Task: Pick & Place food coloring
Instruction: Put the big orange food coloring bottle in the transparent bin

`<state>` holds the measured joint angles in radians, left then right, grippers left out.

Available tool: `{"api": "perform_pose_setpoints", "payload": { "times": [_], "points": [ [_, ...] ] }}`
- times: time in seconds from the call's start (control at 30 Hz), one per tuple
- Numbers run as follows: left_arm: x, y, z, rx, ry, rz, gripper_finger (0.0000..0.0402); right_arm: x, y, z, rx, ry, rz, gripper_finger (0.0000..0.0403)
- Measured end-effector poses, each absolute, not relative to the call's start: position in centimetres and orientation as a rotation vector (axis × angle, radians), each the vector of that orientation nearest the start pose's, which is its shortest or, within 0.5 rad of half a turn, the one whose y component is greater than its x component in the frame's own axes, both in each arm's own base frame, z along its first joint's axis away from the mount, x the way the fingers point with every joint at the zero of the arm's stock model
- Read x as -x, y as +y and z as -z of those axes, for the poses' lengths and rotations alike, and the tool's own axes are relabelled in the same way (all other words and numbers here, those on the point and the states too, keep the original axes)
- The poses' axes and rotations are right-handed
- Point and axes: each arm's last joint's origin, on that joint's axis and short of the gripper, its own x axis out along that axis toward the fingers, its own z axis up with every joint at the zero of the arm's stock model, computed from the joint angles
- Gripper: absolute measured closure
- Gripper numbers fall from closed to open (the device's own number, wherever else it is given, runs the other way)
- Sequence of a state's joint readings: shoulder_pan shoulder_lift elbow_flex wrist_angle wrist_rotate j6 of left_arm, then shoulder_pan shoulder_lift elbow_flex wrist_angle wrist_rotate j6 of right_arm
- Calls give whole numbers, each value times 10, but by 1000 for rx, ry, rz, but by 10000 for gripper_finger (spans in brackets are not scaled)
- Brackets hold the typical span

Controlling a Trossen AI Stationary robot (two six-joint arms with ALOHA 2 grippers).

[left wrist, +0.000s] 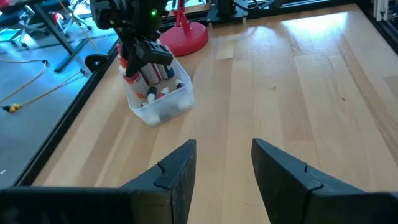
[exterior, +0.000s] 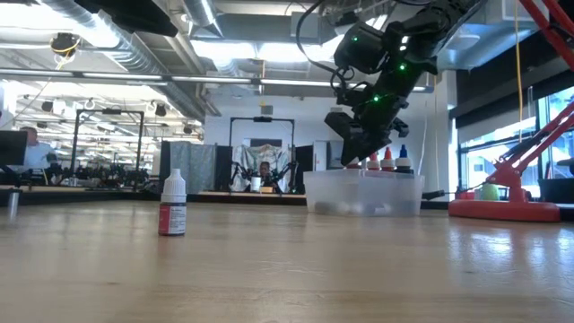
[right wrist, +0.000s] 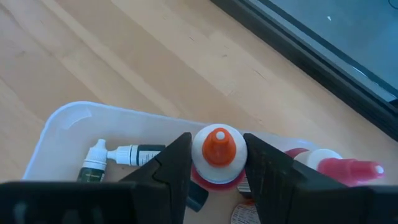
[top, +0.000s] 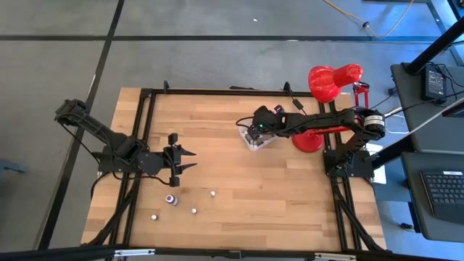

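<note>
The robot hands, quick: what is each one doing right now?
Left gripper: open, holding nothing, above bare table.
Right gripper: over the clear tub, fingers either side of an orange-capped food coloring bottle; whether it grips cannot be told.

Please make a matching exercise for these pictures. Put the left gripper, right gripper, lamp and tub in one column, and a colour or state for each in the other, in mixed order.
1. left gripper
2. right gripper
3. lamp
4. tub

a. red
b. jaws on an orange-capped bottle
c. clear, with bottles inside
d. jaws open, holding nothing

Pairs: 1-d, 2-b, 3-a, 4-c
</note>
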<state>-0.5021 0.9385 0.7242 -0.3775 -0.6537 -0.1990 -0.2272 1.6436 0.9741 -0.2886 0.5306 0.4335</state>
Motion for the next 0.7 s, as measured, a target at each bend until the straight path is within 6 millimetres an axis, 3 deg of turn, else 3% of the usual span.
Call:
{"api": "perform_pose_setpoints", "payload": {
  "times": [0.2,0.47,0.7],
  "points": [
    [-176,-77,-272,-130,478,-195,252,-310,-87,-186,-215,806,883,254],
    [-176,-77,-272,-130,477,-195,249,-310,-87,-186,-214,803,886,189],
    [-176,-77,-272,-130,477,-195,253,-313,-88,-193,-200,786,888,167]
  ]
}}
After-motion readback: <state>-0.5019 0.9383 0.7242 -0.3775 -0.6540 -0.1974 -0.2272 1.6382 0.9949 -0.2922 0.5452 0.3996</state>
